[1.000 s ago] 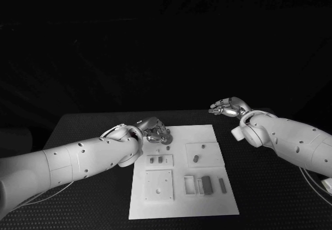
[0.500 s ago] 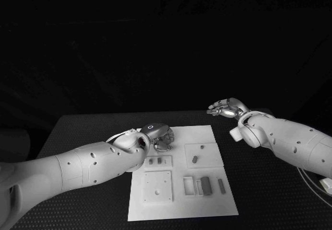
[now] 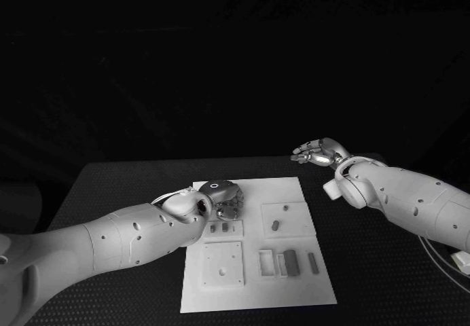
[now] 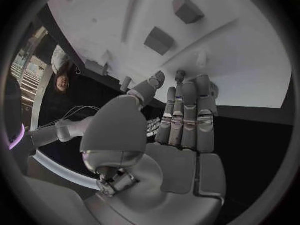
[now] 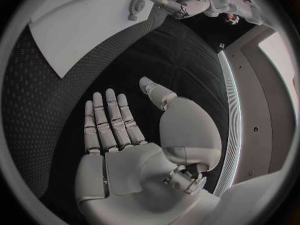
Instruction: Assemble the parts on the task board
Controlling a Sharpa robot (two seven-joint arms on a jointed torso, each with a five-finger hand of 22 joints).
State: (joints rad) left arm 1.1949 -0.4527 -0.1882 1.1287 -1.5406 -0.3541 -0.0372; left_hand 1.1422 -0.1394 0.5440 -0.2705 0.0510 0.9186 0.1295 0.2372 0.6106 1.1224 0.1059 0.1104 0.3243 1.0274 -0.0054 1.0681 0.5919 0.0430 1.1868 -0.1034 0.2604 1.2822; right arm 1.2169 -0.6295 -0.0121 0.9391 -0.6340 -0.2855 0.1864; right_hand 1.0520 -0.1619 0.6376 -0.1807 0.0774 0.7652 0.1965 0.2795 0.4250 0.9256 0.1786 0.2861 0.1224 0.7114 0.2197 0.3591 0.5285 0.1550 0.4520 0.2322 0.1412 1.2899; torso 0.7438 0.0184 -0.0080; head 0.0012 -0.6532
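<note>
Nearest, the white rectangular task board (image 3: 257, 299) lies mid-worktop (image 3: 128, 178), with small grey rectangular parts (image 3: 291, 259) on its near right section. The left hand (image 3: 221, 195) rests fingers together at the board's far left corner, hiding it, nothing held. Farthest, the right hand (image 3: 315, 153) hangs spread and empty beyond the board's right corner.

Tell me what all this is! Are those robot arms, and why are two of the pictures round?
Yes, it is a robot with two white arms and silver hands. One camera sits on its head and looks down at a black table. The round pictures come from little cameras on its wrists, right behind each hand. On the table lies a white task board with small grey parts on it. The left hand is over the board's far corner, fingers reaching down to it; I cannot tell whether it holds a part. The right hand hovers open beside the board, holding nothing.
</note>
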